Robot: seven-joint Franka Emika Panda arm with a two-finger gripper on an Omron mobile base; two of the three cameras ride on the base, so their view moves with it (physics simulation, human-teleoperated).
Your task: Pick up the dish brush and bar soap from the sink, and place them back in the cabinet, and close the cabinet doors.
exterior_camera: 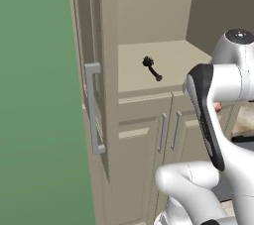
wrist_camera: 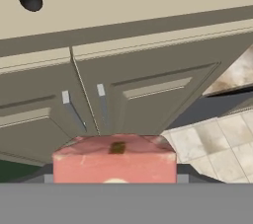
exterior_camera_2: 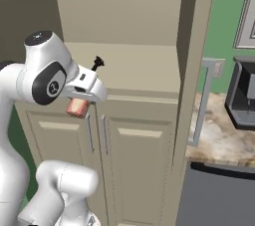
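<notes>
Cabinet (exterior_camera: 149, 16): tall, beige wood, both upper doors swung open. Left cabinet door (exterior_camera: 94, 70) seen nearly edge-on in left base view, long grey bar handle (exterior_camera: 93, 107) on its outer face. Right door (exterior_camera_2: 196, 65) stands open likewise in right base view, grey bar handle (exterior_camera_2: 201, 103) facing the worktop side.

Inner shelf (exterior_camera: 173, 60): flat beige. Dish brush (exterior_camera: 152, 68) lies on it, towards the front edge and left half of the shelf; tufted head to the back, thin handle running forward, knob end nearest the front lip. Black overall. Hand view catches the handle end only, at the top left corner.

Below shelf: two raised-panel lower doors (exterior_camera_2: 107, 160), shut, paired slim grey handles at the centre seam.

Pincer (exterior_camera_2: 79, 103): holds the bar soap (exterior_camera_2: 78, 106), a pinkish-red block, between the fingers; jaws stand wide around it. Soap sits in front of the shelf's front edge, slightly below shelf level, not touching shelf. In hand view the block (wrist_camera: 114, 161) shows at bottom centre, dark mark on its upper face.

Room: green wall (exterior_camera: 34, 95) left of cabinet, green also to the right behind a framed pane. Right of cabinet: mottled stone worktop (exterior_camera_2: 219, 140), dark coffee machine (exterior_camera_2: 241, 95) on it at the back right. Dark appliance front below the worktop. Pale tiled floor (wrist_camera: 217, 144) in hand view.
</notes>
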